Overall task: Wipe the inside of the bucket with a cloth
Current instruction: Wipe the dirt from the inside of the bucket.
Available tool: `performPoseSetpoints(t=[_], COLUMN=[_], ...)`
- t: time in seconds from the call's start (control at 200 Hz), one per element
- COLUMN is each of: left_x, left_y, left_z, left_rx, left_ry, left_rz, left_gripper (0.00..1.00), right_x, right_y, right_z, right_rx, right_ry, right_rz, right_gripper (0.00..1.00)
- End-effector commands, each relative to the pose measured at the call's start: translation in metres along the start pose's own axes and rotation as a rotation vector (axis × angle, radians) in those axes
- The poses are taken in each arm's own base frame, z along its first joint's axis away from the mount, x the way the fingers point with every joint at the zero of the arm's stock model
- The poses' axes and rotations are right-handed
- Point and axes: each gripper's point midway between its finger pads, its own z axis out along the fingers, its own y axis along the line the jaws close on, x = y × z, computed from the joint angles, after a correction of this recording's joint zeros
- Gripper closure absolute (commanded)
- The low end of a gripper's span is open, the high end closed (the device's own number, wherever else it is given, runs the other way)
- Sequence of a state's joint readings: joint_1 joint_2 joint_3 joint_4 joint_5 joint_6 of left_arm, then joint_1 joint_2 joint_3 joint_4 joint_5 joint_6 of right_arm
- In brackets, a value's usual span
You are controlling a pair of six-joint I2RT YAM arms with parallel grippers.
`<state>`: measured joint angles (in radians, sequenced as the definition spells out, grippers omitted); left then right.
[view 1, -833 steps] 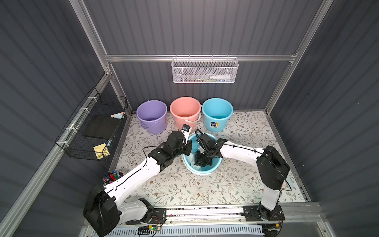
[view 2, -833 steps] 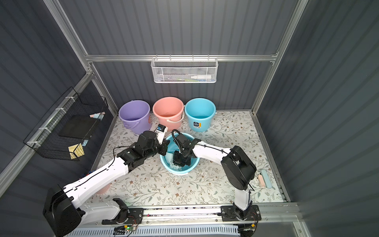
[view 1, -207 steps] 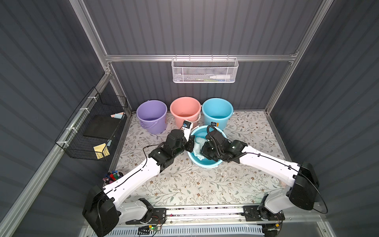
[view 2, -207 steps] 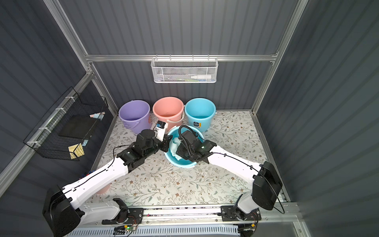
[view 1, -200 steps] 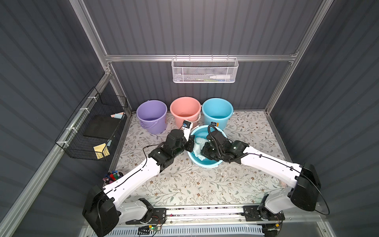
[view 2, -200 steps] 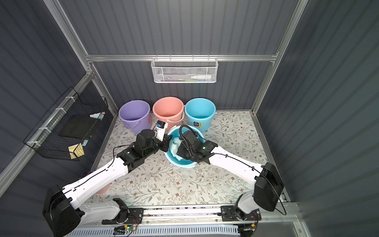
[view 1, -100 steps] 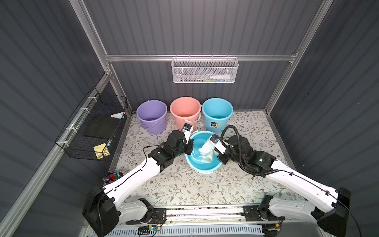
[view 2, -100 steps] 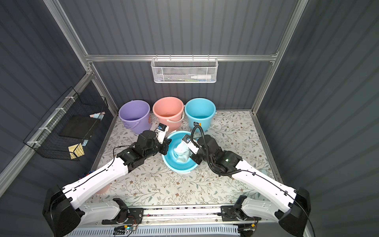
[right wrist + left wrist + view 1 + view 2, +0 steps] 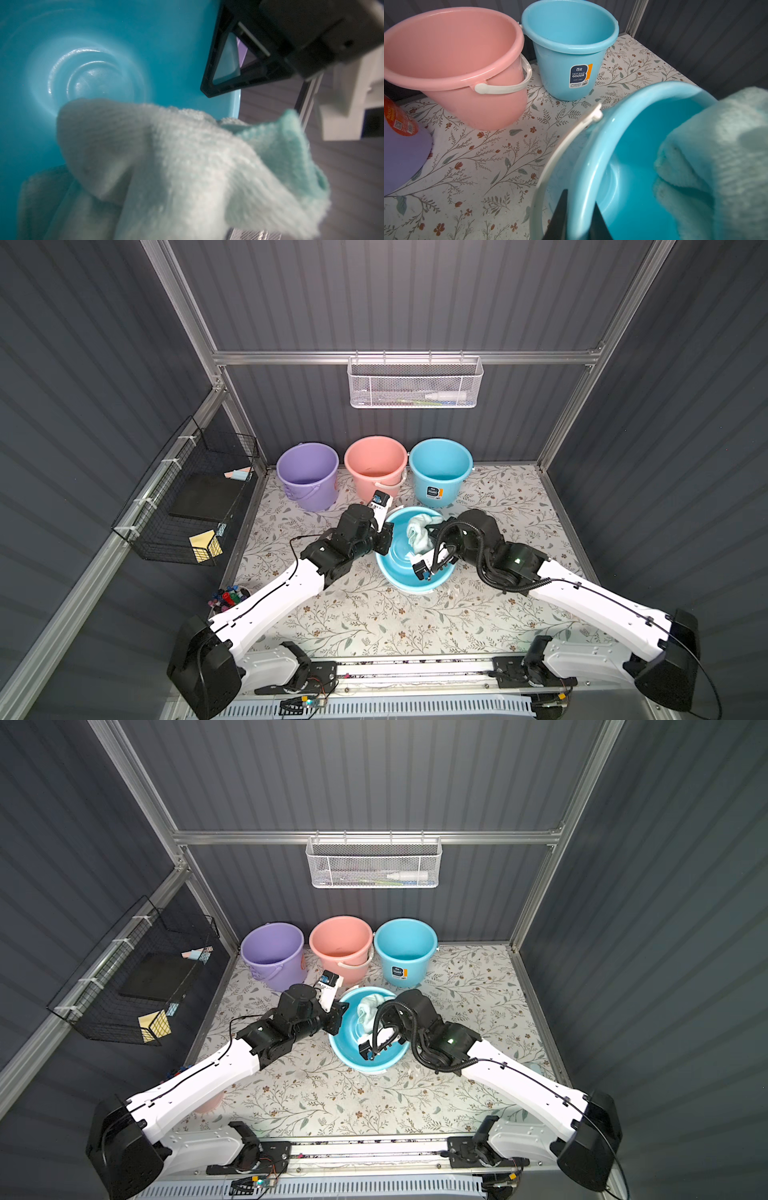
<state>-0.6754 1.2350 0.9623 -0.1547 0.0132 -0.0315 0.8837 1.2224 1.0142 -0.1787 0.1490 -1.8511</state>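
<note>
The blue bucket [image 9: 397,562] sits tipped, just on the robot's side of the pink bucket [image 9: 376,466]. We clamp the left gripper [image 9: 580,221] narrowly on its rim to keep the mouth steady. The right gripper [image 9: 434,536], fingers fully closed on the cloth [image 9: 417,535], holds it against the inner wall, apparently for wiping.

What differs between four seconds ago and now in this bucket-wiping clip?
The right gripper, shut on the mint cloth, dragged it from deep inside the near blue bucket up toward its far rim; the right arm's elbow swung outward. Unchanged: left gripper clamped on that bucket's rim; purple bucket, pink bucket and back blue bucket in place.
</note>
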Motion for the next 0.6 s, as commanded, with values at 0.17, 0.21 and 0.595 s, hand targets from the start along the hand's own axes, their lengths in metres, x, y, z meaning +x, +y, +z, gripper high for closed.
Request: performPoseSetpoints(t=[0.17, 0.21, 0.595], left_x=[-0.013, -0.013, -0.014], left_y=[-0.007, -0.007, -0.009], left_z=[-0.006, -0.007, -0.008], left_rx=[0.035, 0.037, 0.051], left_ry=[-0.044, -0.046, -0.047], left_rz=[0.011, 0.012, 0.017], left_gripper=[1.00, 1.00, 1.00], right_x=[-0.009, -0.008, -0.010], right_y=[-0.034, -0.034, 0.007], right_z=[0.051, 0.059, 0.130], right_rx=[0.102, 0.098, 0.031], right_ry=[0.002, 0.012, 0.049], right_rz=[-0.276, -0.275, -0.166], right_gripper=[1.00, 1.00, 1.00])
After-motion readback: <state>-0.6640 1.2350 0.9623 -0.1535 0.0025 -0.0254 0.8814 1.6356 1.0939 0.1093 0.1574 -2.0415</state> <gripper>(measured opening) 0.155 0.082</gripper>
